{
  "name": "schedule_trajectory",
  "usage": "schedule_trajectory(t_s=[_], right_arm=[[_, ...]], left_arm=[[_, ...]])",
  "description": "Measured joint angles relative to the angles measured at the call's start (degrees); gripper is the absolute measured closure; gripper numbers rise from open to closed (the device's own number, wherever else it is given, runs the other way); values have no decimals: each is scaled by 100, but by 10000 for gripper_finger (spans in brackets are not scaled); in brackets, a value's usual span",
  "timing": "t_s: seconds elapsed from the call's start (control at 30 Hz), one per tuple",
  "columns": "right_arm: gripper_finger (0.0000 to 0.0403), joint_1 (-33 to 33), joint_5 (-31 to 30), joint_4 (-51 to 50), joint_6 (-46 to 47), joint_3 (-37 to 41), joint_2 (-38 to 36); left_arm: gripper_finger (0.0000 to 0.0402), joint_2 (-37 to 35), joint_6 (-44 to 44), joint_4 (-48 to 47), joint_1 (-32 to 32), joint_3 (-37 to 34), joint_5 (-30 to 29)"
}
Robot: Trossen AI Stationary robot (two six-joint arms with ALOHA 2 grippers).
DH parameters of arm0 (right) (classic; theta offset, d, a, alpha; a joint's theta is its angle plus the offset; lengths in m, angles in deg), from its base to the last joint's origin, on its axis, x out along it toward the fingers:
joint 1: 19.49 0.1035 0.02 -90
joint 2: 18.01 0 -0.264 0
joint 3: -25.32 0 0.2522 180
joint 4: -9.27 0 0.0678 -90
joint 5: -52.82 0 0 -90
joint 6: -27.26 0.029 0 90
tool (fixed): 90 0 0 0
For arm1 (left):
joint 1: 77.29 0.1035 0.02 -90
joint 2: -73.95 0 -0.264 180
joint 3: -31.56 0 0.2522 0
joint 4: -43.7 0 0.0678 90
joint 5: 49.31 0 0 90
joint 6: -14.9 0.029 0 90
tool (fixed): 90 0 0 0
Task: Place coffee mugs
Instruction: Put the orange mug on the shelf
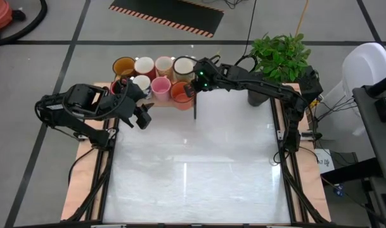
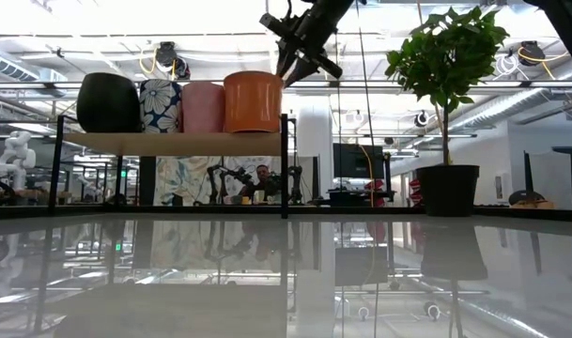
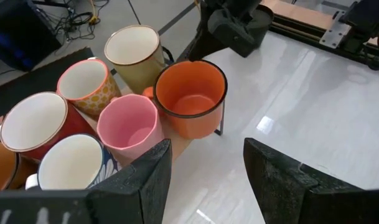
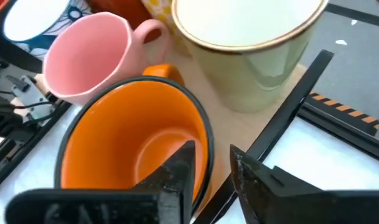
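Right hand (image 4: 208,174) straddles rim of round orange ceramic mug (image 4: 130,140) at end of raised wooden shelf (image 2: 173,143), fingers apart, not clamped. Judgement: lift straight up, avoid nudging mug off edge. Left hand (image 3: 205,171) released, waits beside shelf.

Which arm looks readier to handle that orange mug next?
Probably the right: its end effector straddles the round orange ceramic mug's rim, one finger inside. The left end effector hovers open beside the wooden shelf.

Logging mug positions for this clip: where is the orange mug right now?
In the high view, the orange mug sits on the shelf's right end at the table's far edge, beside the pink mug, with the right pincer at its rim.
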Motion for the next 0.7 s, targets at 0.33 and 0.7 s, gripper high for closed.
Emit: schedule_trajectory(t_s=[0.33,0.7], right_arm=[[309,-8,5,73,-76,7,-166],[312,611,1521,102,-2655,356,-756]], left_arm=[[197,0,-29,-6,-4,0,-3],[197,2,82,-197,-227,2,-8]])
